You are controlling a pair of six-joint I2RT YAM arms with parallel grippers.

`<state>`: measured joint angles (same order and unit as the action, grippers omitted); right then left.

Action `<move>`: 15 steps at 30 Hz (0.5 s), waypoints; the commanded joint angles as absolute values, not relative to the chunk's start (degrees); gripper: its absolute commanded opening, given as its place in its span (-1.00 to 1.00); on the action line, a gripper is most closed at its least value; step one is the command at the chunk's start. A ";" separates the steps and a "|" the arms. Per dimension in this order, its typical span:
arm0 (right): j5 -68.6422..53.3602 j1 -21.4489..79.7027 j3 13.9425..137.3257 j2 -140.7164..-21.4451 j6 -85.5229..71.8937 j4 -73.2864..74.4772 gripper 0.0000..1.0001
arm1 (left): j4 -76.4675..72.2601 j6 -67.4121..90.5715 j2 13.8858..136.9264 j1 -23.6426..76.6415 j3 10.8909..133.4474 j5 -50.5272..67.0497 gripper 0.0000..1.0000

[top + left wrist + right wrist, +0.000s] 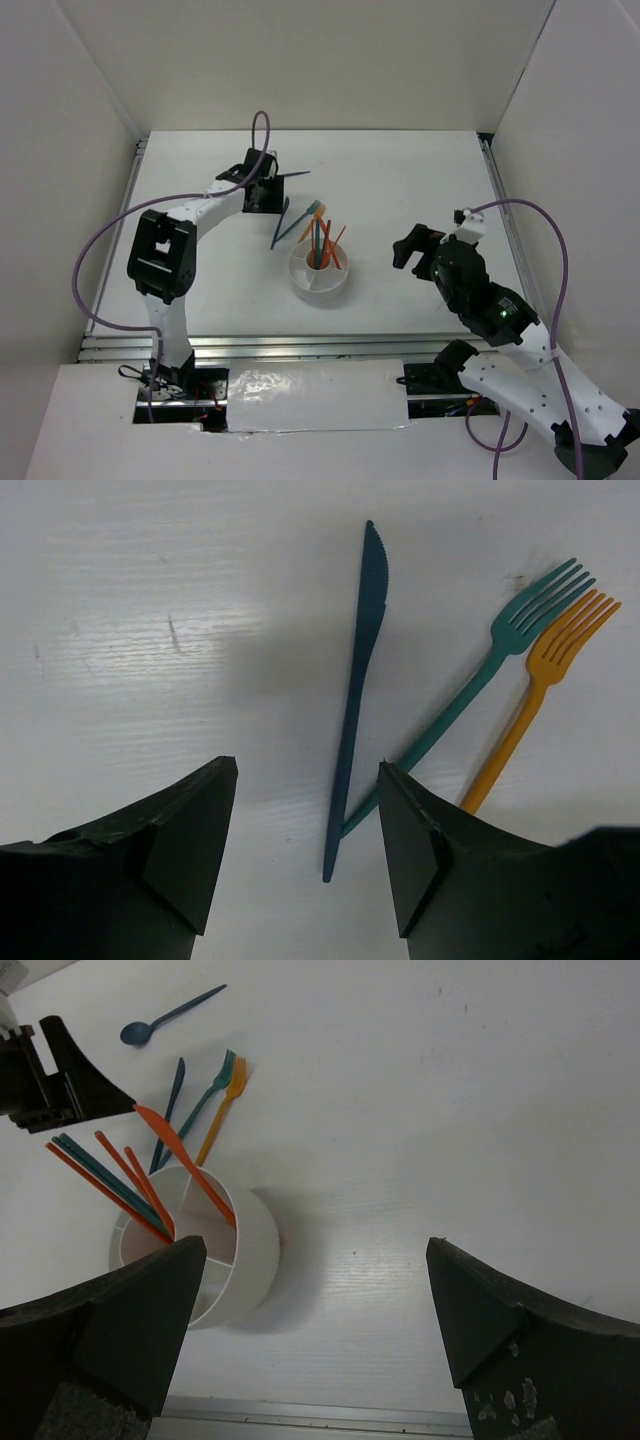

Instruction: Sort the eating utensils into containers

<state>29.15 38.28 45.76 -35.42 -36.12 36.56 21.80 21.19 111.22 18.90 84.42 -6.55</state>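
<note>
the left gripper (308, 770) is held open over the table (150, 600), nothing grasped; a dark blue knife (355, 700), teal fork (480, 680) and orange fork (535, 695) are laid flat below it. the right gripper (316, 1245) is spread empty beside the white holder (250, 1250), where plastic cutlery is stood.

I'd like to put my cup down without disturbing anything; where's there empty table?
Free: the far-right stretch of table beyond the right gripper, and the near-left patch between left arm and white holder. Crowded: between holder and left gripper, where knife and forks lie.
</note>
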 commanded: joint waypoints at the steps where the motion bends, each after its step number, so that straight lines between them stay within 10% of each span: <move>1: 30.15 38.85 48.60 -36.12 -35.59 36.65 1.00 | 25.13 21.09 114.34 19.60 89.38 -9.67 0.43; 15: 29.18 38.94 48.87 -37.88 -35.42 34.89 1.00 | 23.91 21.71 121.46 21.09 91.23 -5.97 0.30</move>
